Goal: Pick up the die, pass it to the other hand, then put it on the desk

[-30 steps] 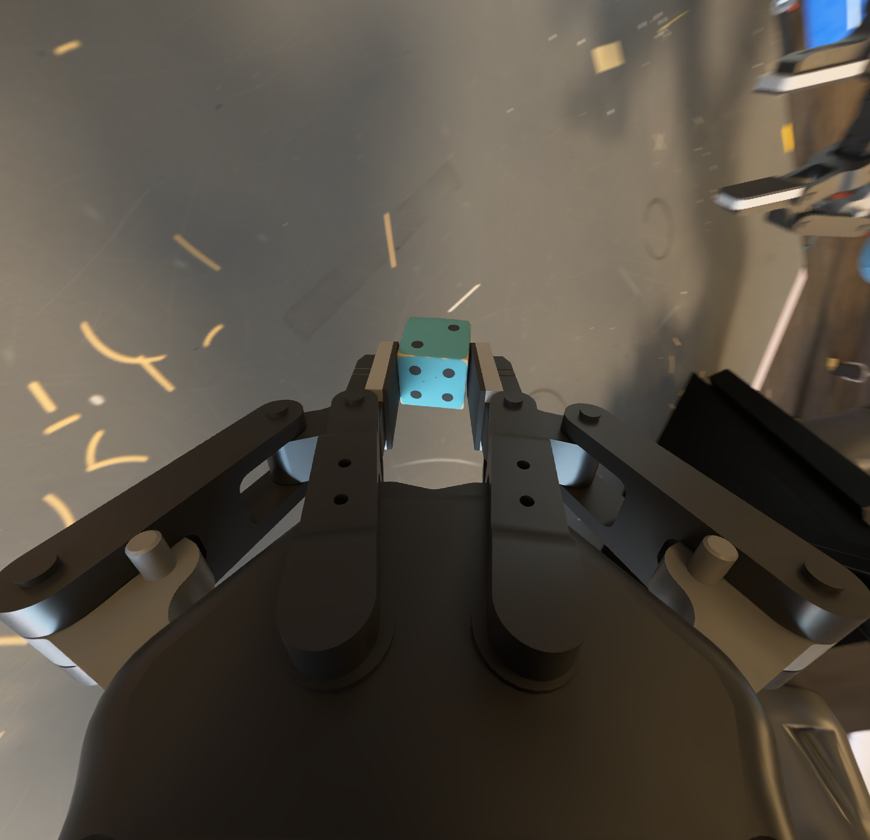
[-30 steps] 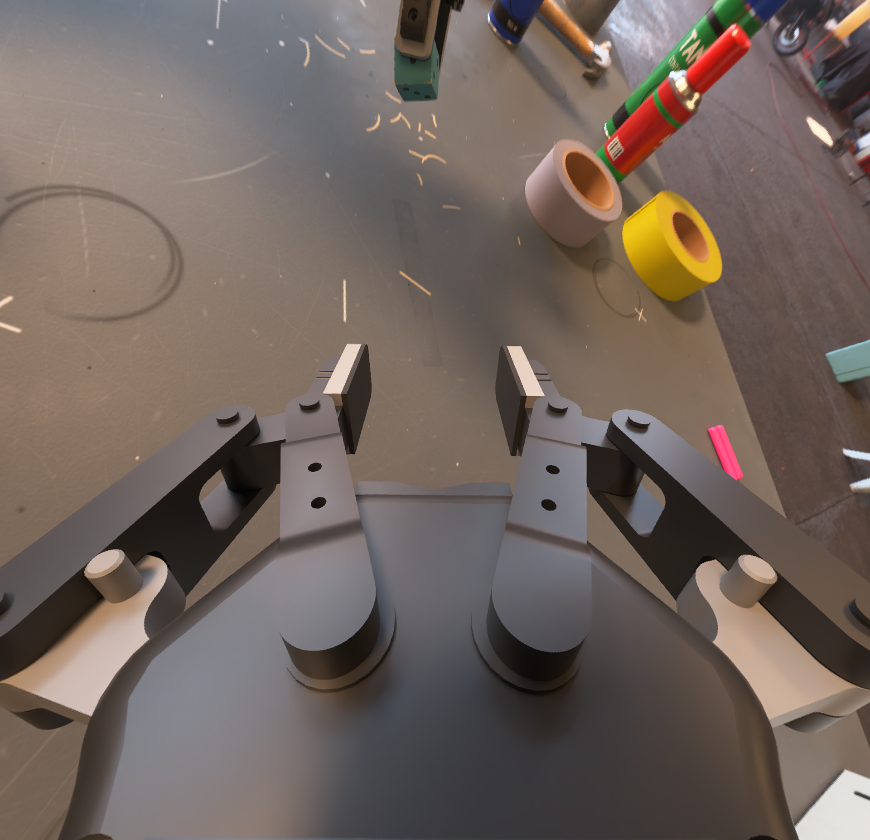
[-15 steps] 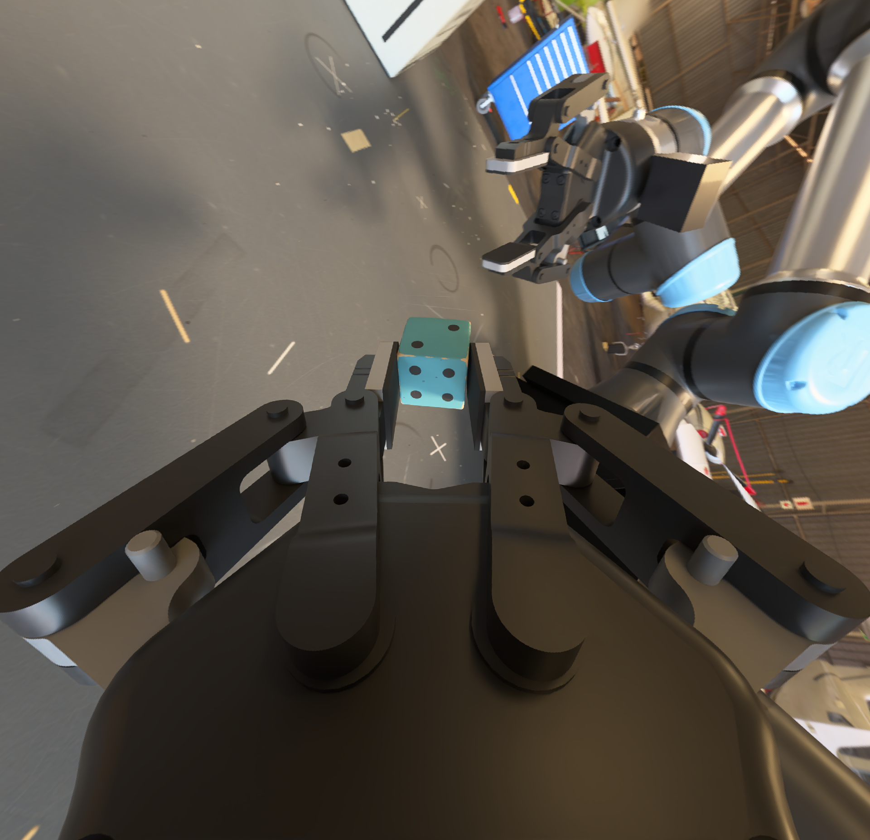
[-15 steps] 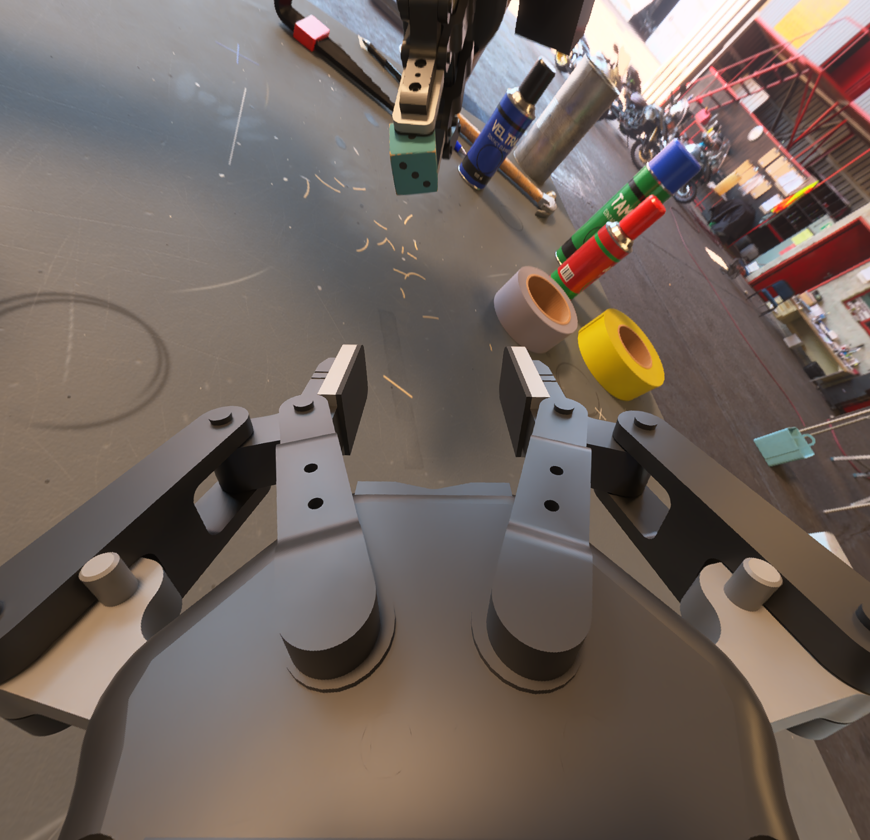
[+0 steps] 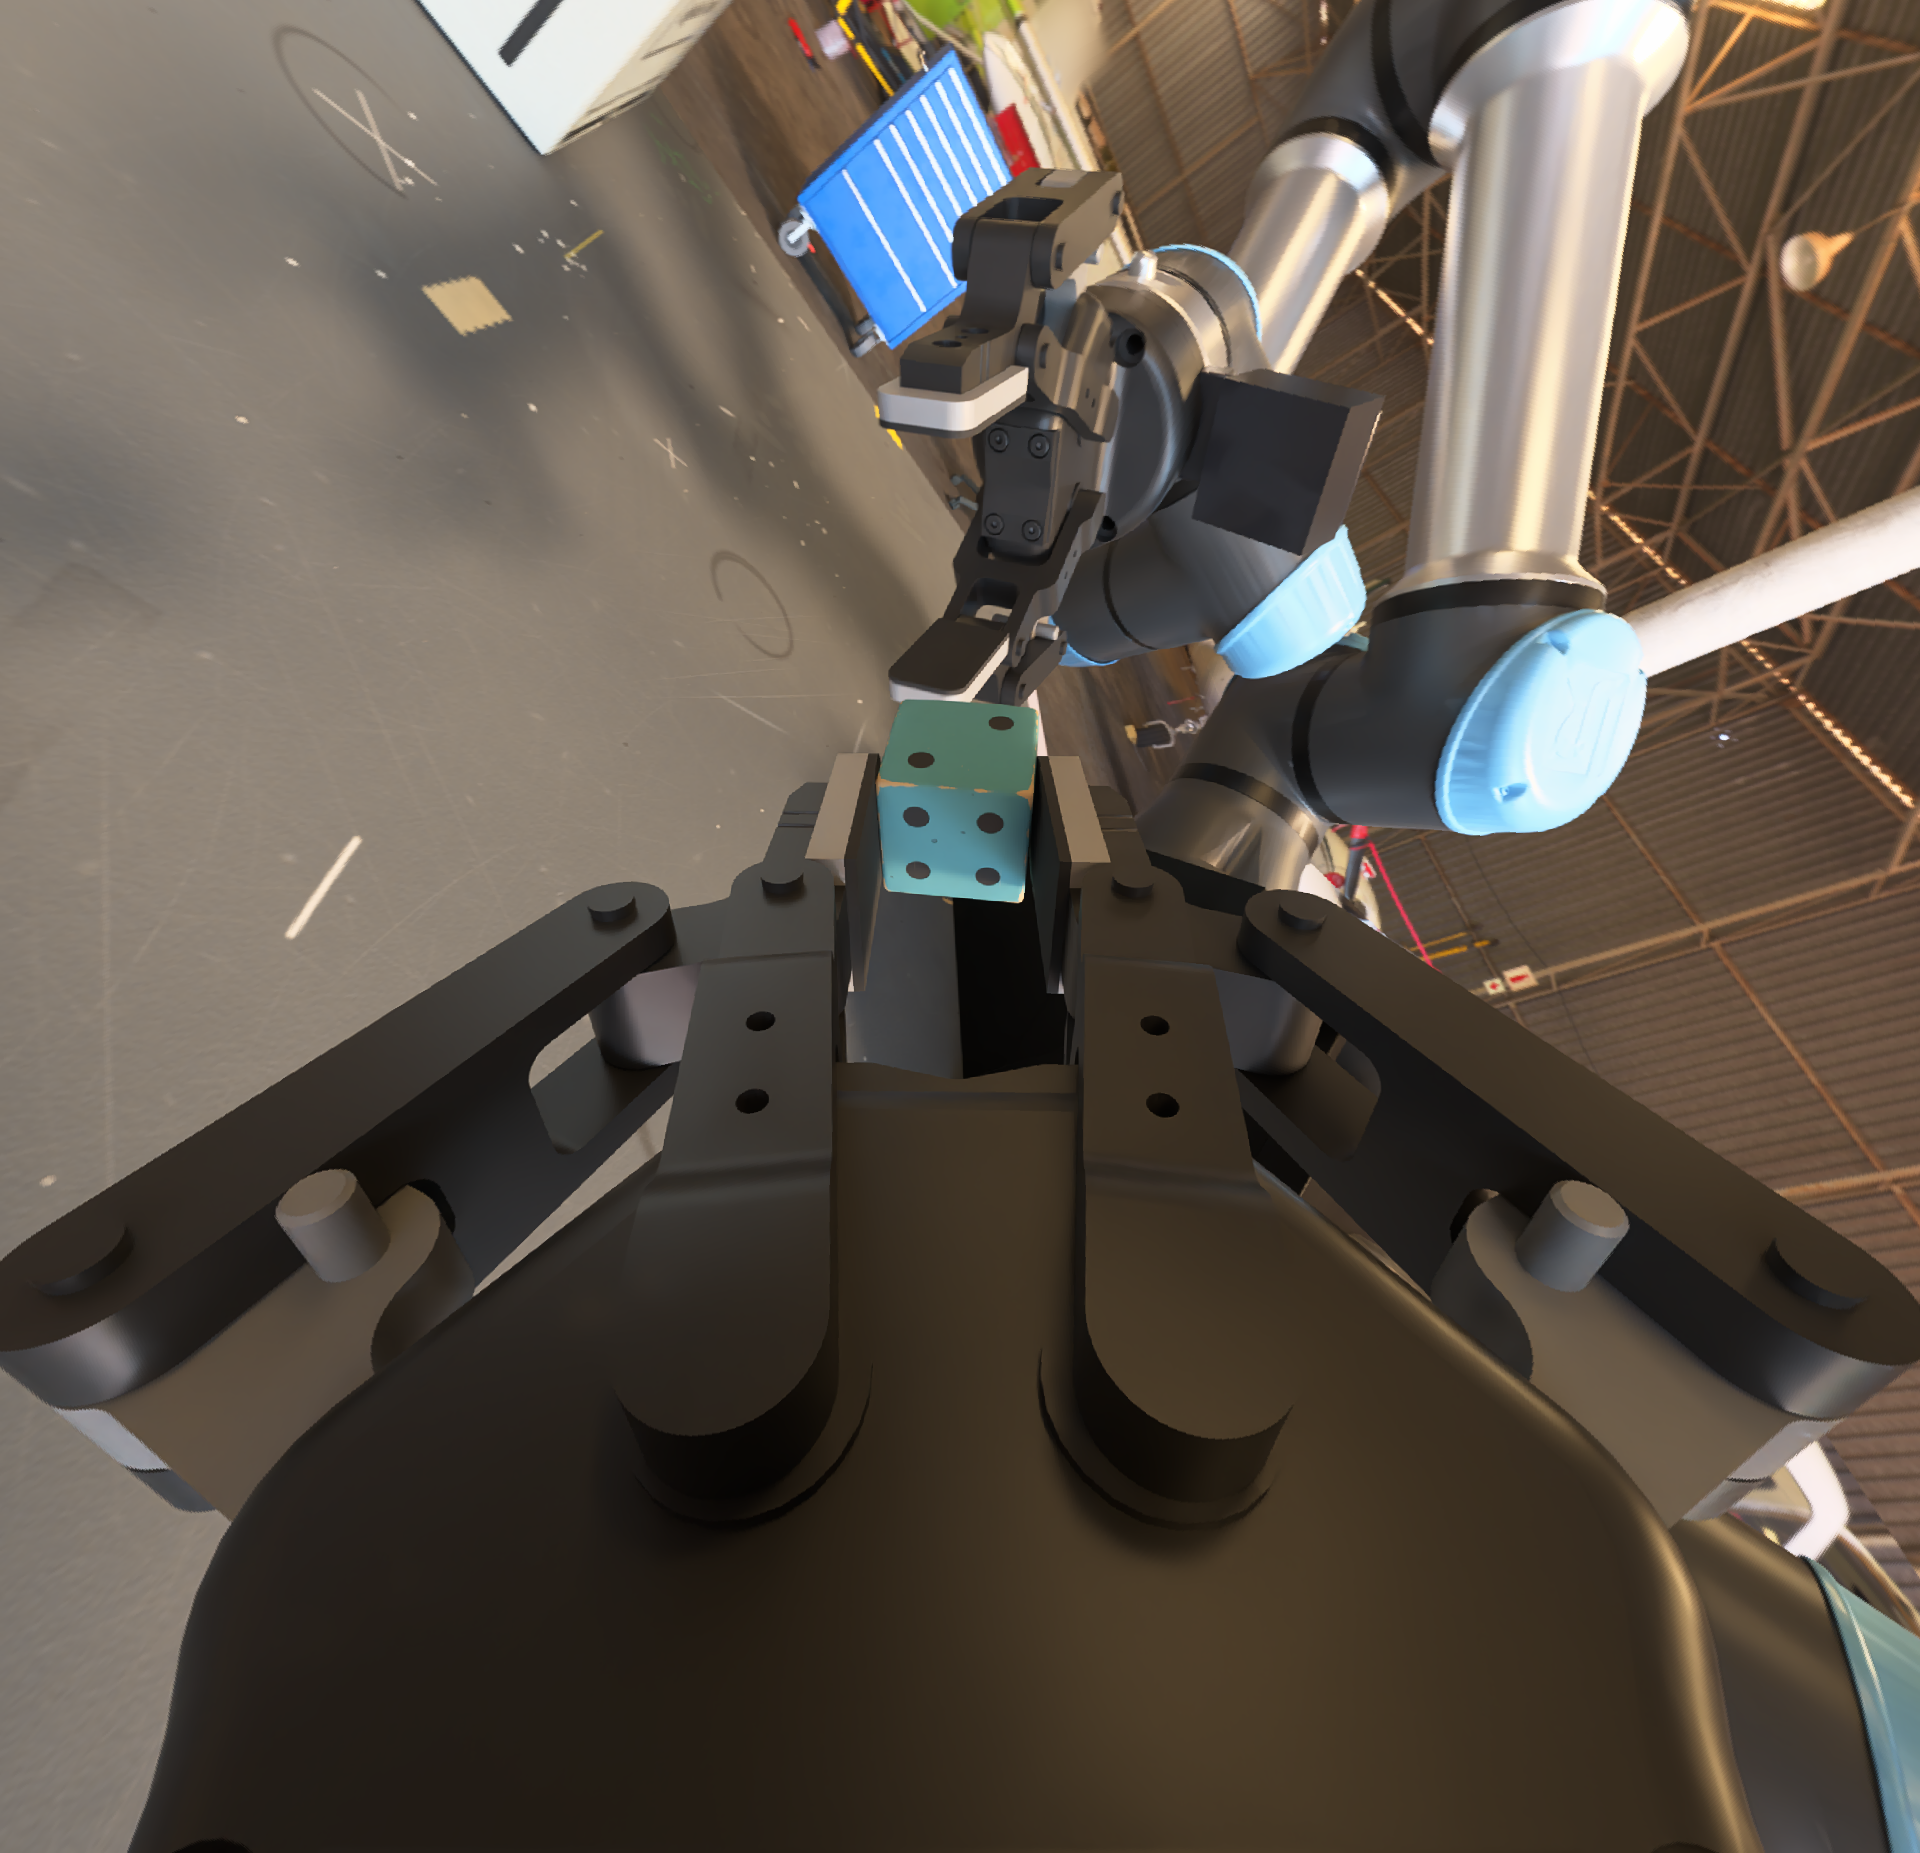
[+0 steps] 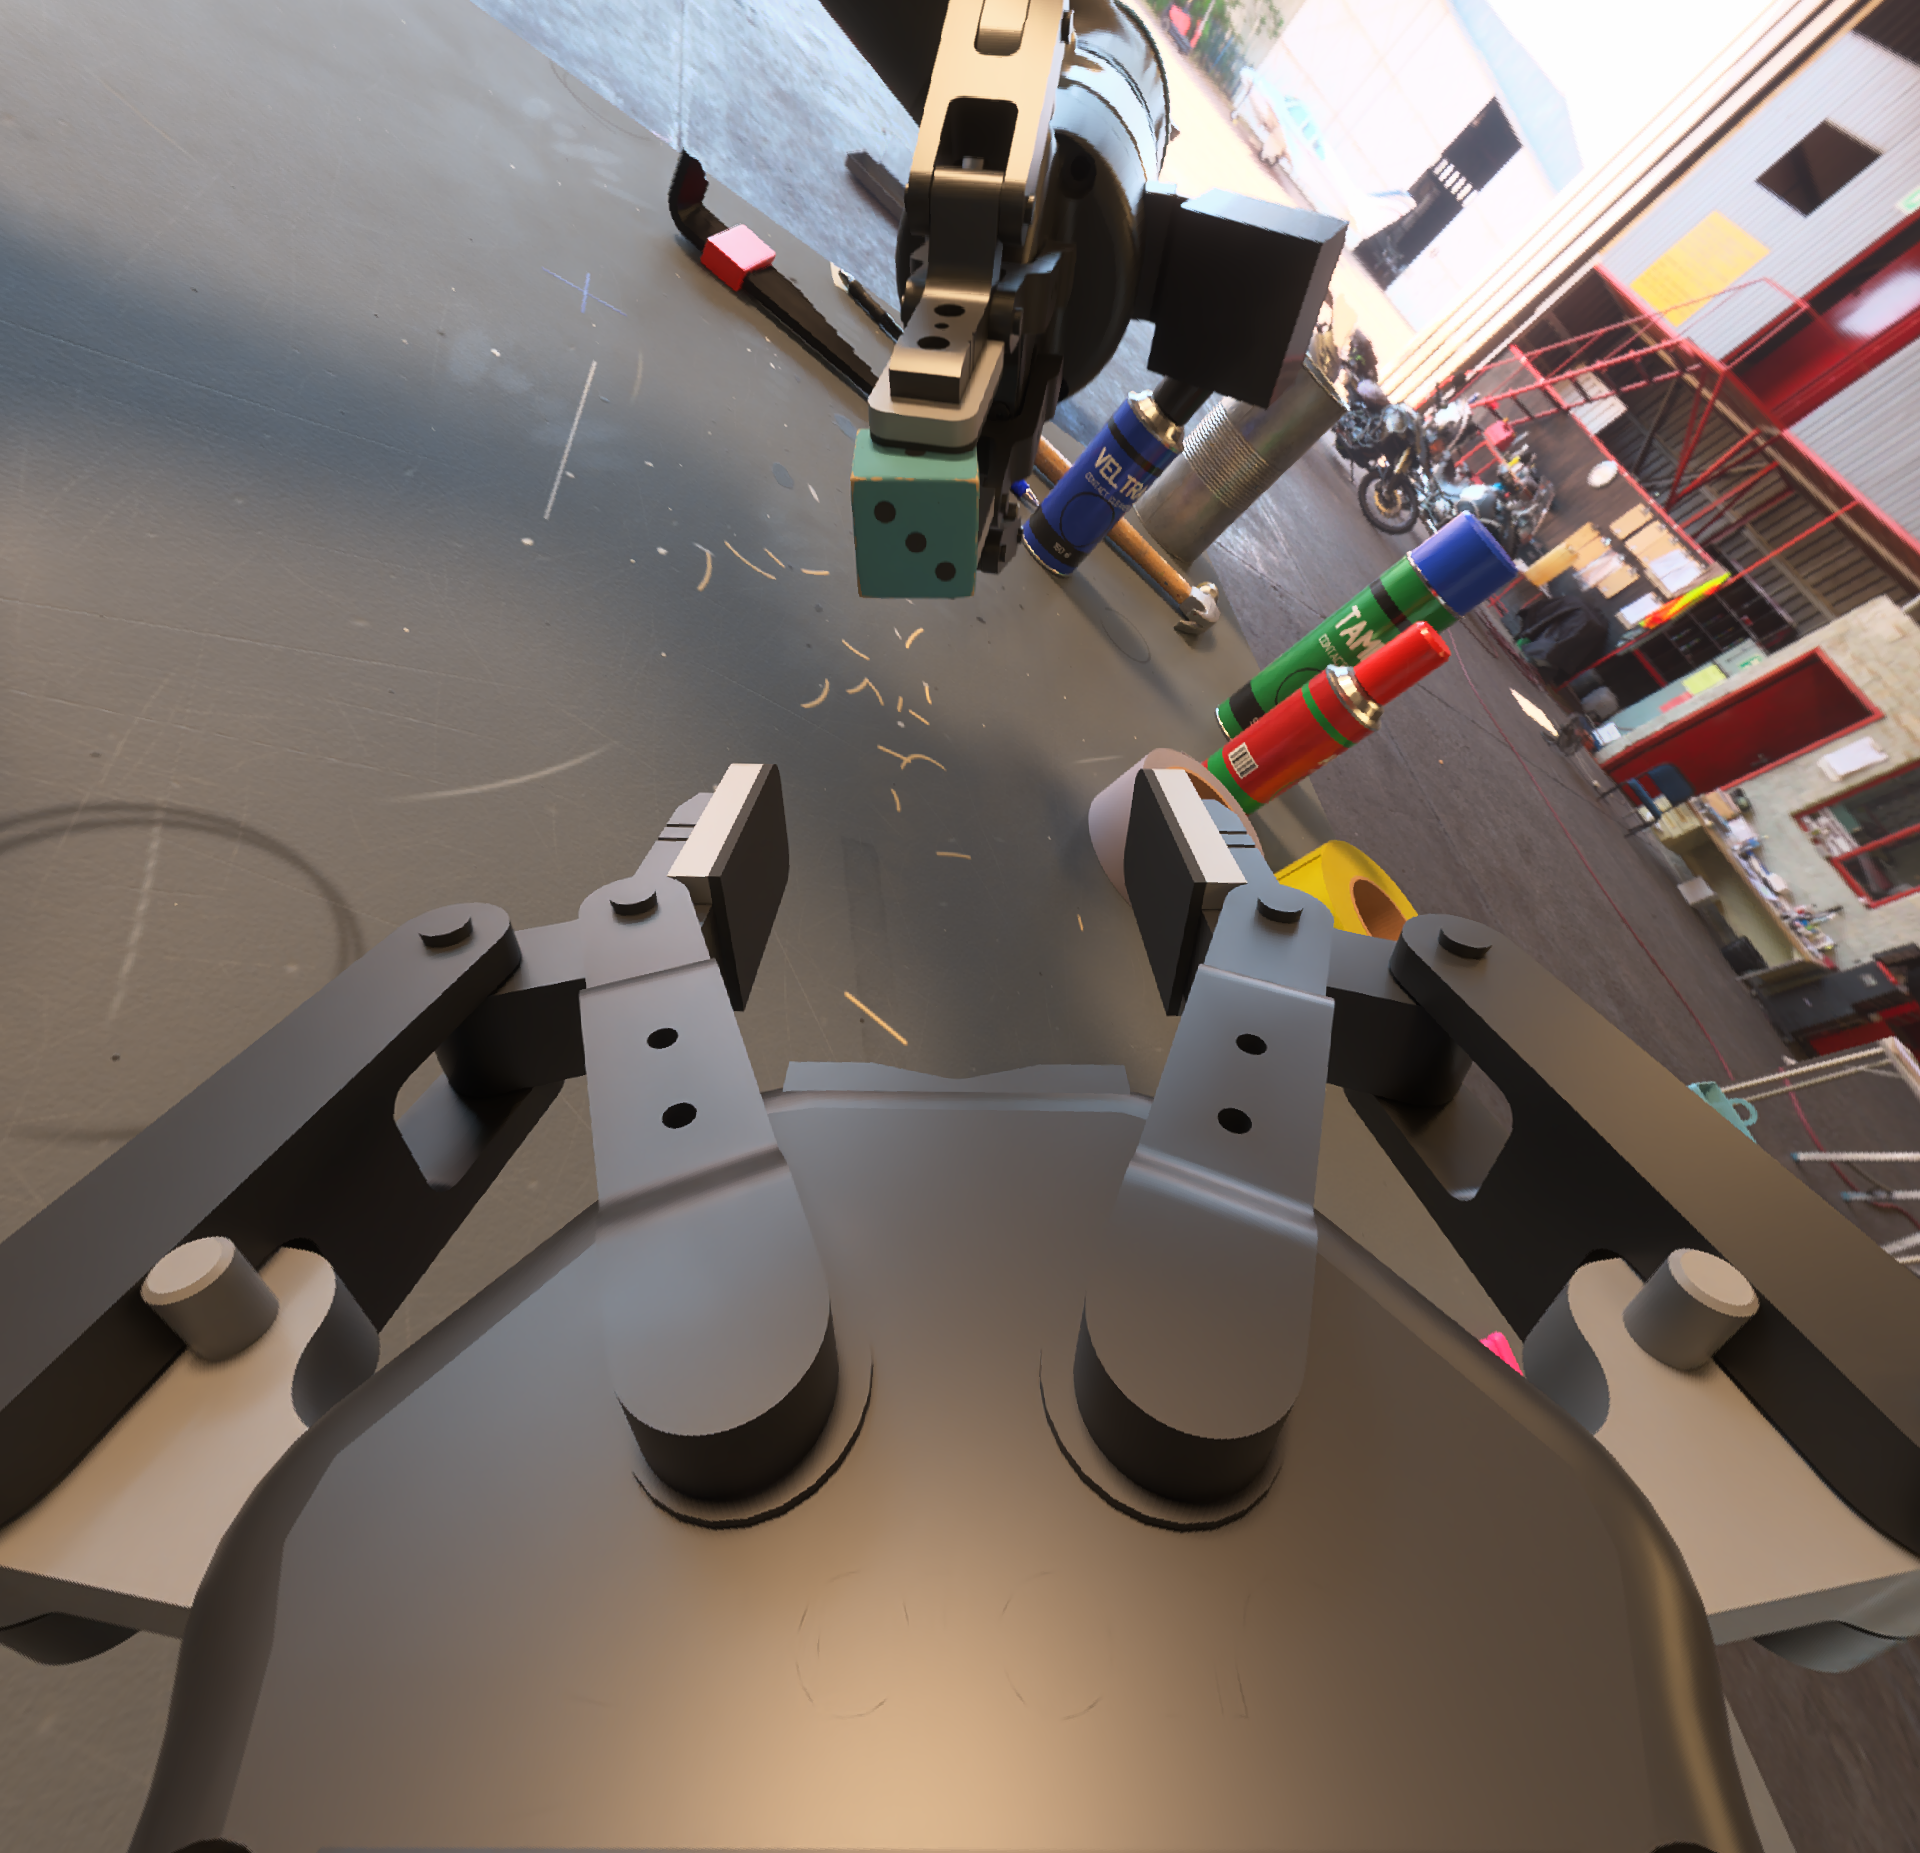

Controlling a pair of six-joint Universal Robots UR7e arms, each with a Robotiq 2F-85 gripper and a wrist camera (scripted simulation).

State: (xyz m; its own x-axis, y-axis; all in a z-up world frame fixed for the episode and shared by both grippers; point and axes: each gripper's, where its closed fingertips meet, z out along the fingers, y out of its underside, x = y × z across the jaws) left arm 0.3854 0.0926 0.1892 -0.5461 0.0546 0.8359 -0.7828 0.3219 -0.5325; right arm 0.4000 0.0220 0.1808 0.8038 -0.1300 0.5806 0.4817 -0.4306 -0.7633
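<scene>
This is a workshop inside a big industrial hall. The scarred grey workbench [image 6: 312, 556] is strewn with metal shavings [image 6: 883, 702], and at upper right stand spray cans [image 6: 1101, 484], tape rolls [image 6: 1351, 889], a hammer [image 6: 1153, 567] and a steel tin [image 6: 1247, 473]. Beyond the bench edge at right are red steel racking [image 6: 1662, 349] and parked motorbikes [image 6: 1434, 473]. The left wrist view's upper right shows brown roof trusses [image 5: 1766, 369].

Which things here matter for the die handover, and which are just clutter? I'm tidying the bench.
In the job:
- teal die, clamped in the left tool
- right tool, open, apart from the die
- desk

Lying about:
- blue spray can
- green spray can
- red spray can
- grey tape roll
- yellow tape roll
- hammer
</scene>
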